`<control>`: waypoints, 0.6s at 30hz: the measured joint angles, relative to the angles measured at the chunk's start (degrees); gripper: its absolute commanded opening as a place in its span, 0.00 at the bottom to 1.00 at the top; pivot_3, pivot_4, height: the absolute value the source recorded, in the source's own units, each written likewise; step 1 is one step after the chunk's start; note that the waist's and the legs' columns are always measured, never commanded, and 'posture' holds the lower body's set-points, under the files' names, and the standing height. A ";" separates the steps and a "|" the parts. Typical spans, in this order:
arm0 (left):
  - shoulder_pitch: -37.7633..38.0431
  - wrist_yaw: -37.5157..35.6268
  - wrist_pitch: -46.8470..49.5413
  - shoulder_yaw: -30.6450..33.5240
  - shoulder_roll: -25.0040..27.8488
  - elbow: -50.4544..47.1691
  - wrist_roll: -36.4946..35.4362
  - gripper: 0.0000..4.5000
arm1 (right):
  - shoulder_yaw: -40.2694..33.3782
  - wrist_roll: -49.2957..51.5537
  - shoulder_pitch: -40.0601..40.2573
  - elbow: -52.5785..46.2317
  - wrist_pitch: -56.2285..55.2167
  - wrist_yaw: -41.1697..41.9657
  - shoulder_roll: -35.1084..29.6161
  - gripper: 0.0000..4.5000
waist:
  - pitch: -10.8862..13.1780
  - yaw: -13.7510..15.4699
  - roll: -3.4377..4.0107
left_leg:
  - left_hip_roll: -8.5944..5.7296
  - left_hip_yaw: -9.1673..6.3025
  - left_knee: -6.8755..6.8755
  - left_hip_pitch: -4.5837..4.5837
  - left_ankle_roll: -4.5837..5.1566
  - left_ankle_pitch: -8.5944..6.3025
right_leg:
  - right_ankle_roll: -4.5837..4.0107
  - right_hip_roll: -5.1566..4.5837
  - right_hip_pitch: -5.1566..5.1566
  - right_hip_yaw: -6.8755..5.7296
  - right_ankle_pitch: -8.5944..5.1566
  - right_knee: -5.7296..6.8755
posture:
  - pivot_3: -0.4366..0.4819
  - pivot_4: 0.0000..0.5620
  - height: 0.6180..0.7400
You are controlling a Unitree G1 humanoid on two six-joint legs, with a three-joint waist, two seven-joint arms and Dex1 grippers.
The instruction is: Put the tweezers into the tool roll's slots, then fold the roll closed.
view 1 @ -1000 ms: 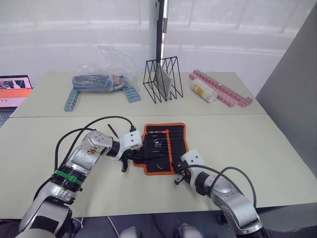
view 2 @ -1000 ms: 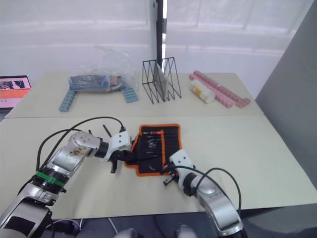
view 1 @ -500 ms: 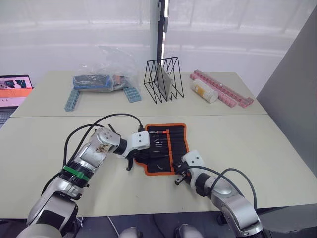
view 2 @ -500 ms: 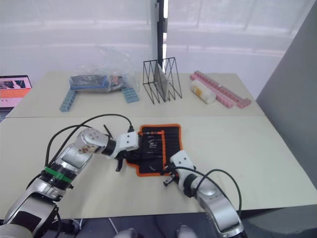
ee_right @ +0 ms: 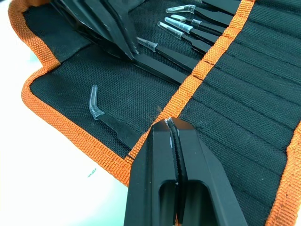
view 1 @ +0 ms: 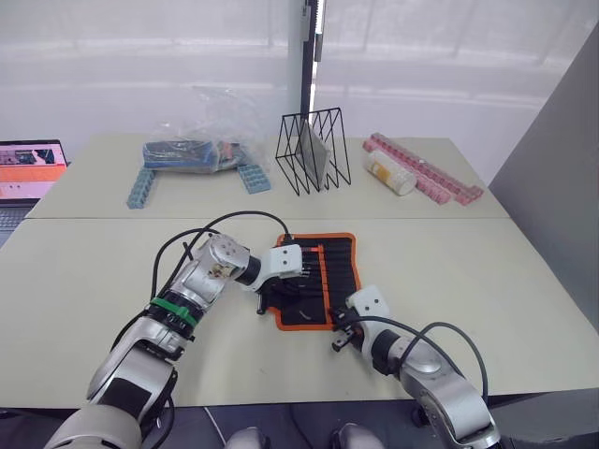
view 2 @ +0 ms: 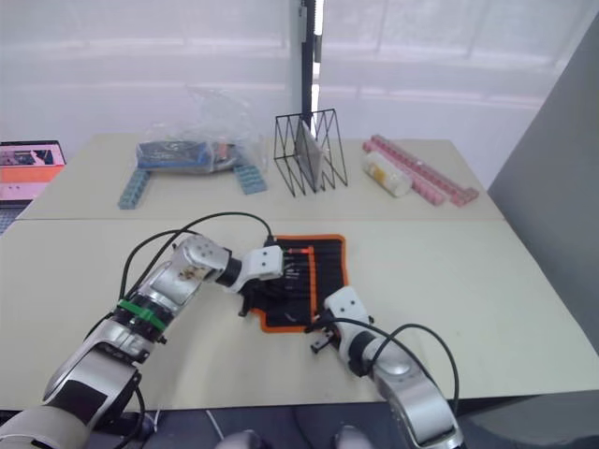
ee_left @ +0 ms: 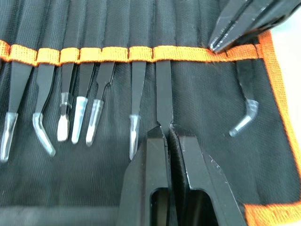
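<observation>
The tool roll (view 1: 343, 267) lies open on the near table, black with orange trim. Several black tweezers (ee_left: 136, 96) sit in its slots (ee_left: 117, 54) under an orange band, their capped tips sticking out. My left gripper (ee_left: 168, 128) hovers over the roll's left half, shut on the end of one straight tweezer (ee_left: 163, 89) that runs up under the band. My right gripper (ee_right: 168, 125) is at the roll's near right corner, shut on the orange band. A bent-tip tweezer (ee_right: 110, 120) lies in the end slot beside it.
On the far table stand a black wire rack (view 1: 314, 150), a clear bag of parts (view 1: 201, 150), blue bricks (view 1: 140, 187), a small jar (view 1: 388, 172) and pink strips (view 1: 430, 174). A laptop (view 1: 28, 168) sits at the far left. Black cables loop over my left arm.
My left gripper has moved right, from the roll's left edge to over its inner face. The right gripper has stayed at the near right corner.
</observation>
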 measured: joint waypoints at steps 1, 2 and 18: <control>-0.60 0.14 -0.50 -0.06 -0.83 1.34 0.27 0.01 | -0.08 -0.03 0.08 -0.02 0.00 -0.10 0.00 0.00 | 0.00 0.12 0.00 | 0.01 -0.02 0.13 -0.01 0.05 -0.03 | 0.03 0.01 0.03 0.00 -0.02 0.04 | 0.48 0.27 0.97; -1.20 0.23 -1.59 -0.20 -1.58 2.66 0.79 0.01 | -0.20 -0.13 0.16 -0.03 0.00 -0.18 -0.01 0.00 | 0.00 0.22 0.00 | 0.01 -0.02 0.21 -0.03 0.08 -0.05 | 0.05 0.00 0.05 0.00 -0.03 0.06 | 0.48 0.27 0.97; -5.42 2.01 -9.59 -0.27 -8.33 13.95 4.67 0.01 | -1.38 -1.05 2.38 -1.25 0.05 -0.67 -0.30 0.00 | -0.06 1.12 0.01 | -0.08 -0.33 0.54 0.07 0.20 -0.04 | 0.27 -0.09 0.71 0.08 -0.16 -0.18 | 0.48 0.27 0.97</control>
